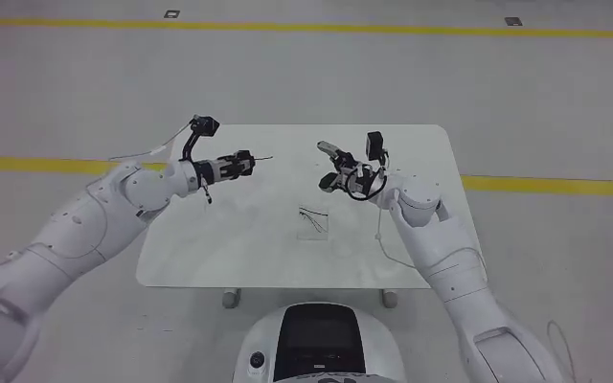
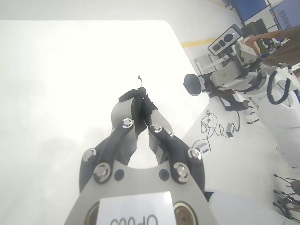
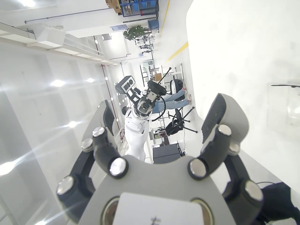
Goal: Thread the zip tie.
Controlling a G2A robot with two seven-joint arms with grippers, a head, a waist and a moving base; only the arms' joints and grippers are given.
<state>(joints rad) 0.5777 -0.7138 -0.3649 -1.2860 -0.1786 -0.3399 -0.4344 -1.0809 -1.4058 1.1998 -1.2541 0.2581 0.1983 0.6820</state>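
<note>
Nearest, flat on the white, round-cornered bench [image 1: 402, 249] around its middle: clear plastic packet [image 1: 313, 222] with a few thin black strips [image 1: 308, 214] on or in it, hard to tell which. Beyond that, over the bench's left half: left end effector [image 1: 247, 163], clenched on the black zip tie [image 2: 140, 81], padded fingers [image 2: 131, 104] pressed together around it, short thin length with a small bent tip poking out past them toward the other arm. Level with it, over the bench's right half and apart from the tie's tip: right end effector [image 1: 330, 165], released and holding nothing, ridged fingers [image 3: 214, 115] spread wide, turned to face the left one. Past the bench's far edge: pale floor [image 1: 306, 77], crossed farther off by a yellow line [image 1: 287, 26].
</note>
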